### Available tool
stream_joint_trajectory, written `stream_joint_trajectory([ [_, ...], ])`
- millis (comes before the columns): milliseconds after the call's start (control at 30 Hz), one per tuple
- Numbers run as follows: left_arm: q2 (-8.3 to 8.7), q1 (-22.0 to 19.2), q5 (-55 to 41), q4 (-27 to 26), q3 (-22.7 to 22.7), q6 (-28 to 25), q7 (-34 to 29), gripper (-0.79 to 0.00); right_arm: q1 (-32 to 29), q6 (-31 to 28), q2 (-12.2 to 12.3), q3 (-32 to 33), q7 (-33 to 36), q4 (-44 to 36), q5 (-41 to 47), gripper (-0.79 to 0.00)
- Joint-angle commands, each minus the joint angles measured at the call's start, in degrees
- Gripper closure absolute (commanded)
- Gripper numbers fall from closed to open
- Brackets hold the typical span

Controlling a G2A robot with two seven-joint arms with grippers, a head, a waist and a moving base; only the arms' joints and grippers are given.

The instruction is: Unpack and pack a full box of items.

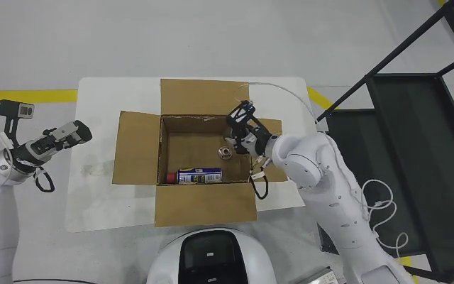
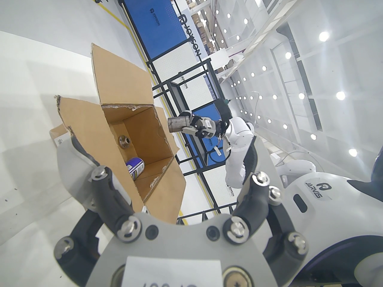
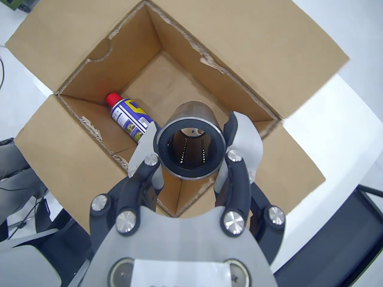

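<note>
We see the linear bearing [image 3: 190, 147], a steel sleeve with black end rings, clamped across its barrel by the right gripper [image 3: 191, 129]. It hangs over the open cardboard box [image 3: 125, 55]. The right wrist view looks straight down its bore, where rows of small balls line the inside. The left wrist view shows the same bearing [image 2: 179, 124] from the side, held above the box's rim.

Below the gripper the box floor is mostly bare cardboard. A flanged metal fitting [image 1: 225, 153] sits almost directly beneath the gripper. A spray can [image 3: 130, 116] lies on its side along one wall, off to one side of the gripper. It has a red cap and a blue and yellow label, whose small print is too fine for us to read.

All four flaps fold outward, and the rim is torn and ragged at the corners.

The box stands on a white bench [image 1: 106, 206]. The left gripper [image 2: 163, 147] hangs well apart from the box beyond its flap, with its fingers spread and nothing between them.
</note>
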Motion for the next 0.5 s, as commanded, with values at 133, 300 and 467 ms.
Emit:
stream_joint_trajectory([
  [133, 0.00, 0.00, 0.00, 0.00, 0.00, 0.00, 0.00, -0.785, -6.05, -0.22, 1.49, 13.96, 0.42, 0.79, 6.35, 0.000],
  [300, 0.00, 0.00, 0.00, 0.00, 0.00, 0.00, 0.00, -0.785, -8.58, 0.78, 2.25, 20.87, -1.08, 4.88, 8.43, 0.000],
  [467, 0.00, 0.00, 0.00, 0.00, 0.00, 0.00, 0.00, -0.785, -8.23, 0.67, 2.91, 24.35, -1.79, 10.52, 8.81, 0.000],
])
